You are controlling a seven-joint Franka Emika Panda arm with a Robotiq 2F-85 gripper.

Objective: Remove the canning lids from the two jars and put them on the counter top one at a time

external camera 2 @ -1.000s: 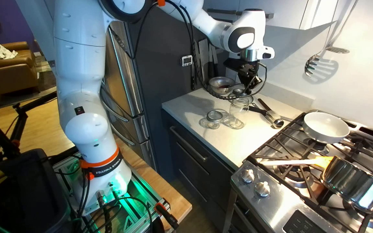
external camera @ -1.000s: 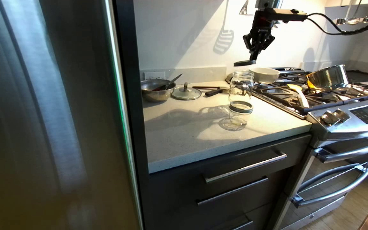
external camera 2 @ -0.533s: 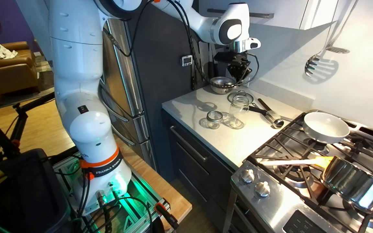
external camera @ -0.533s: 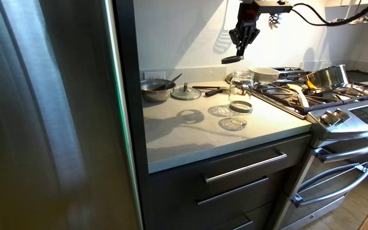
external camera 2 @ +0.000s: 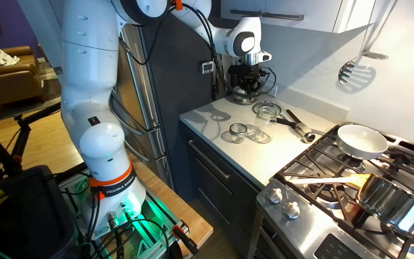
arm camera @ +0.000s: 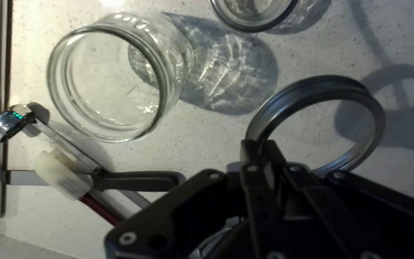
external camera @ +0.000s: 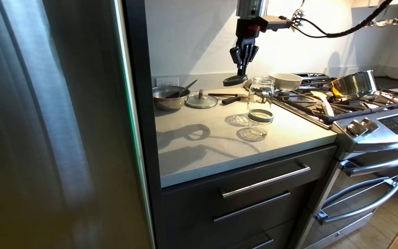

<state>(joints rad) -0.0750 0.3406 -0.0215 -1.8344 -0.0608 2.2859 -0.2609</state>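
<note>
My gripper [external camera: 242, 72] is shut on the rim of a dark canning lid [external camera: 233, 81], a ring held tilted above the counter top [external camera: 292, 129]. In the wrist view the fingertips [arm camera: 261, 149] pinch one side of this canning lid [arm camera: 311, 86]. In an exterior view the gripper [external camera 2: 246, 86] hides the held ring. The taller jar [external camera: 263, 91] is open and stands upright; it also shows in the wrist view [arm camera: 176, 61]. The low jar [external camera: 257, 129] wears the other canning lid [external camera: 261, 116] round its mouth. That low jar shows in an exterior view [external camera 2: 238, 136].
A steel bowl [external camera: 171, 102], a glass pan lid [external camera: 201, 101] and utensils with dark handles [external camera 2: 293, 124] lie at the back of the counter. The gas stove [external camera 2: 300, 230] adjoins, with a white bowl [external camera 2: 361, 142] and a tilted steel pan [external camera 2: 394, 205]. A fridge [external camera: 64, 121] stands on the opposite side.
My gripper has carried the held ring from above the taller jar toward the fridge side, rising a little, then lowering. The ring's shadow has moved across the counter. Both jars have stayed put.
</note>
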